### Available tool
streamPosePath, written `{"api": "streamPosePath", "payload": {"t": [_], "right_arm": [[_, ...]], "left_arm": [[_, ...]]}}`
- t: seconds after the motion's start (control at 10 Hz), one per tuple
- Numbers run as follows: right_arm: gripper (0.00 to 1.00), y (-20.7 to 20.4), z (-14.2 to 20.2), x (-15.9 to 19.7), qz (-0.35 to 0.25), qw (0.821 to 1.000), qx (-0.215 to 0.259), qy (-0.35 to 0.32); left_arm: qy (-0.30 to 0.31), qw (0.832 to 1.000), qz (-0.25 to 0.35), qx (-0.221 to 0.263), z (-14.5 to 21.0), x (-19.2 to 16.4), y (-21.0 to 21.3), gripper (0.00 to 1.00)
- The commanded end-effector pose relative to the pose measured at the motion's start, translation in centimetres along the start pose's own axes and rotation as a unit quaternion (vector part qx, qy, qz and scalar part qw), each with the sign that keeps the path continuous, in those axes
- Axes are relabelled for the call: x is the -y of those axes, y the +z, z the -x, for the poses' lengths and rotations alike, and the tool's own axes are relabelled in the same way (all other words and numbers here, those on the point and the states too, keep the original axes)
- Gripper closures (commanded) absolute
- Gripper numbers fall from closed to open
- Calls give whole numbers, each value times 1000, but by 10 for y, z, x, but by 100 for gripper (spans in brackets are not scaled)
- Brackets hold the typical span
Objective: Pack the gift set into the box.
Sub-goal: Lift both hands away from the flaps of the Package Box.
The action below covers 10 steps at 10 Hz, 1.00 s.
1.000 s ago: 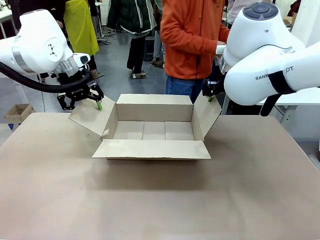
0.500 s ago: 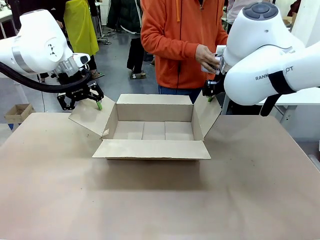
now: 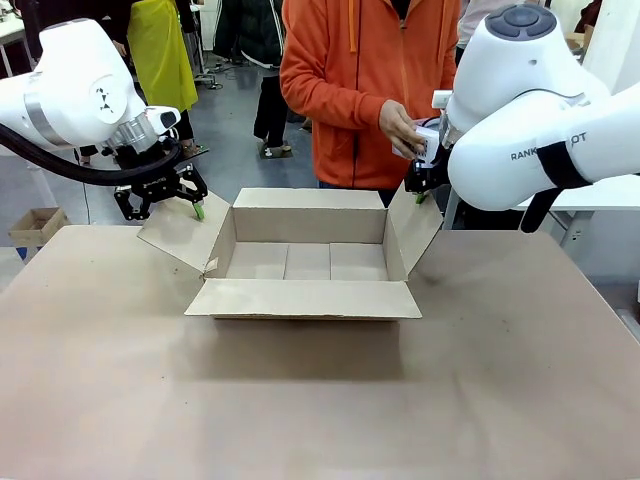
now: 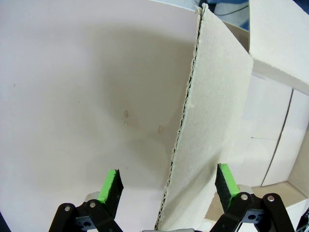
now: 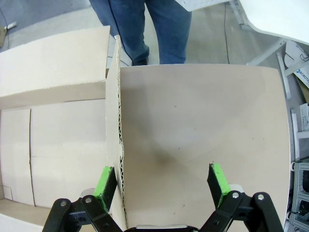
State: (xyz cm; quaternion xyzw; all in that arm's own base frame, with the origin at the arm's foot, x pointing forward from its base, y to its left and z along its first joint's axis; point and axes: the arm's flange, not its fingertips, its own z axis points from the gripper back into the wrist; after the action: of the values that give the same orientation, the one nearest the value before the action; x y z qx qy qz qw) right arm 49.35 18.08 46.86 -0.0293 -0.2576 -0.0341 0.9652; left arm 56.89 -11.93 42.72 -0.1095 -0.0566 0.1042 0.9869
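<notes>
Sitting open mid-bench point(image 3: 300, 400), a shallow brown corrugated cardboard box point(image 3: 305, 262) has its four flaps spread. The left gripper point(image 4: 169, 182) is opened wide astride the left flap point(image 4: 217, 106). The right gripper point(image 5: 160, 180) is likewise opened wide astride the right flap point(image 5: 113, 106). Beyond the box, a person in an orange top holds a partly hidden white plastic basket in one hand point(image 3: 398, 125), above the far right corner.

A smooth grey-blue workshop floor point(image 3: 235, 120) stretches behind the broad matte beige surface point(image 3: 300, 420), under even light (shadows stay soft). At the far left, a small open brown cardboard box point(image 3: 35, 225) sits on the floor. On the right stands a white table with slanted metal legs point(image 3: 615, 195). Farther back people stand, one in a yellow garment point(image 3: 160, 50).
</notes>
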Motion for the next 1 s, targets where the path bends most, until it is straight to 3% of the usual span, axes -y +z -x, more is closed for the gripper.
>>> {"api": "streamPosePath", "payload": {"t": [0.0,0.9], "right_arm": [[0,-2,-2,-4,10,1000,8,-11],[0,-2,-2,-4,10,1000,8,-11]], "left_arm": [[6,1000,-6,3,1,1,3,0],[6,1000,-6,3,1,1,3,0]]}}
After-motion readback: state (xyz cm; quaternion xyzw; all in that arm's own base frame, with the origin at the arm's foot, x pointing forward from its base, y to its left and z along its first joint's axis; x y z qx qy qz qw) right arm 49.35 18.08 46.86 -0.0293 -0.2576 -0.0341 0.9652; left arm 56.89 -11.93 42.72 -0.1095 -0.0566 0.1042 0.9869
